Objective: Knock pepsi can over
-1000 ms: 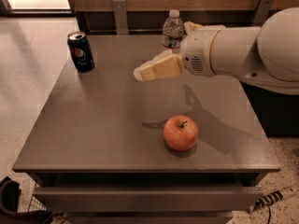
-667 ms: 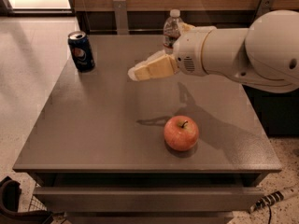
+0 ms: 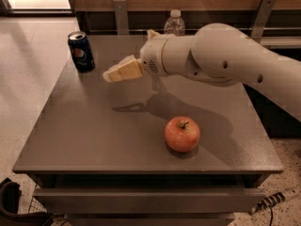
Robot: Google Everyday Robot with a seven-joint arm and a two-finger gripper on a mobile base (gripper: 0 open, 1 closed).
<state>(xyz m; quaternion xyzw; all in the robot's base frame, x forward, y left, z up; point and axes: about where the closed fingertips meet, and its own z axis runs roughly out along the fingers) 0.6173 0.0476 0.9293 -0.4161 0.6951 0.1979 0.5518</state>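
The pepsi can (image 3: 81, 51) stands upright near the far left corner of the grey table (image 3: 84, 131). It is dark blue with a silver top and a round red-white-blue logo. My gripper (image 3: 113, 74) hangs above the table, to the right of the can and a little nearer the camera, with a small gap between them. Its pale yellow fingers (image 3: 126, 70) point left toward the can. My white arm (image 3: 221, 60) reaches in from the right.
A red apple (image 3: 182, 134) sits on the table near the front right. A clear plastic water bottle (image 3: 174, 24) stands at the far edge, partly behind my arm. Wooden wall and metal posts run behind the table. Floor lies to the left.
My gripper has moved left across the table, closer to the pepsi can. The can, apple and bottle have not moved.
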